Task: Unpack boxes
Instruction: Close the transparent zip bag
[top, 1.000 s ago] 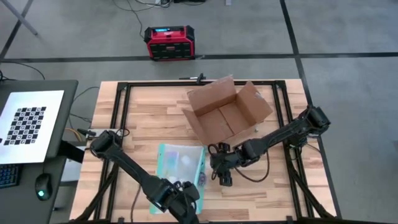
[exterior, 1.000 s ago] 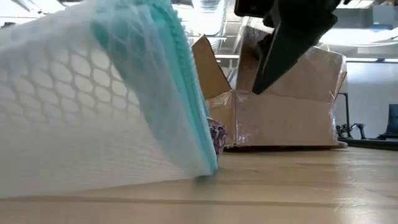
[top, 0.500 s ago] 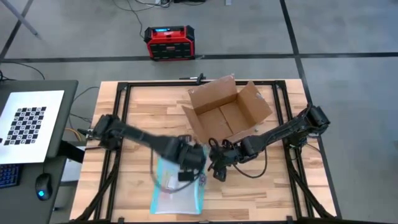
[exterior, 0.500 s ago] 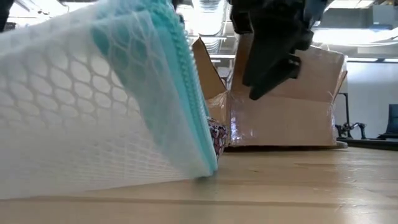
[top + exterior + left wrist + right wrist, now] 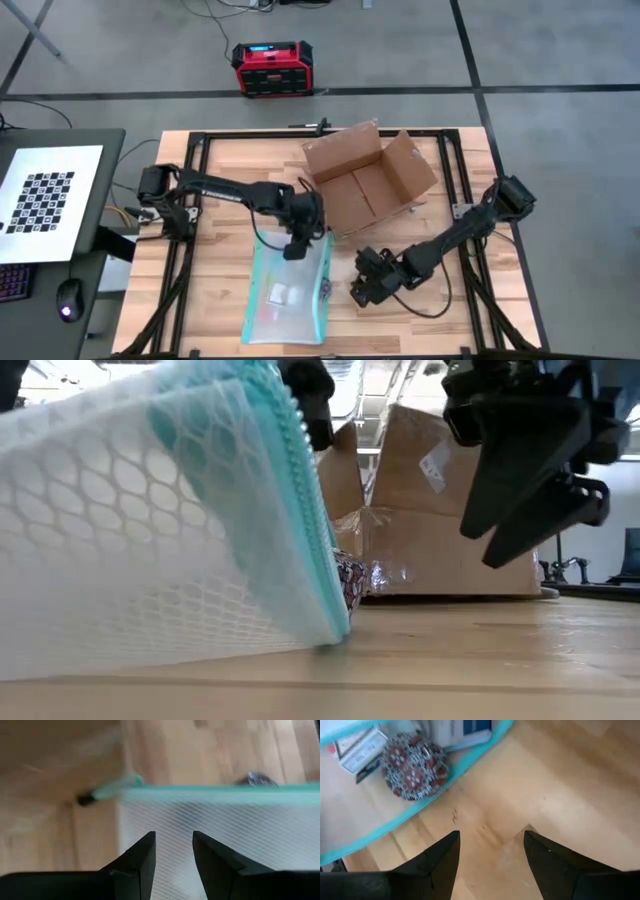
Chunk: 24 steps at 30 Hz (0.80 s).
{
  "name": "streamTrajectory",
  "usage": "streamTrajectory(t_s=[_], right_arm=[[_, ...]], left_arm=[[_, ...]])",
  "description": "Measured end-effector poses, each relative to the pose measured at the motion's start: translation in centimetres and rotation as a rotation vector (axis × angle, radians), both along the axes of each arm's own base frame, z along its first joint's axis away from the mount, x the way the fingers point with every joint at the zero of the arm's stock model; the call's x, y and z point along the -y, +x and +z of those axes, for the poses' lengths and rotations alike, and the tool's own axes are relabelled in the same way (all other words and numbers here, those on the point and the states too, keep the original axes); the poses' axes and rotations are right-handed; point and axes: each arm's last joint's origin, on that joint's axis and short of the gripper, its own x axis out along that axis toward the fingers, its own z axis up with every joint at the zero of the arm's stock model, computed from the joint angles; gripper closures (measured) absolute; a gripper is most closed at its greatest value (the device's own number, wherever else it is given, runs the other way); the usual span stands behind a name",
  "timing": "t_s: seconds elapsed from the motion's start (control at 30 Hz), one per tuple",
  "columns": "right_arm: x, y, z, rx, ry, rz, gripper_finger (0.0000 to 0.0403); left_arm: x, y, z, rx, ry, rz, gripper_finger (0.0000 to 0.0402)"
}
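Open cardboard box [image 5: 368, 180] sits at table's [image 5: 215, 190] far centre. Left gripper [image 5: 295, 246], fingers apart, over mesh pouch's [image 5: 290, 295] far edge. Right gripper [image 5: 360, 292], fingers apart, empty, beside pouch's right.

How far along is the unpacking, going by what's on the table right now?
Done: the cardboard box stands open with its flaps spread, and the mesh pouch lies on the table in front of it. In hand: nothing; the left gripper hovers open over the pouch's zipper edge, and the right gripper hangs open beside the pouch. Left: whether anything remains inside the box cannot be told.
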Motion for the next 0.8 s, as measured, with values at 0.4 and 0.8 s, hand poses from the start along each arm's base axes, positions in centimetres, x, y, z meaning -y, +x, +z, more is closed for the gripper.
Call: streamTrajectory(t_s=[0.4, 0.8], right_arm=[[-0.5, -0.6, -0.6, 0.005, -0.002, 0.021, 0.0191], [0.0, -0.4, -0.6, -0.003, -0.036, 0.049, 0.0191]], left_arm=[[-3.3, 1.5, -5.9, 0.071, -0.132, 0.061, 0.029], [-3.6, 1.5, -6.2, 0.073, -0.158, 0.05, 0.029]])
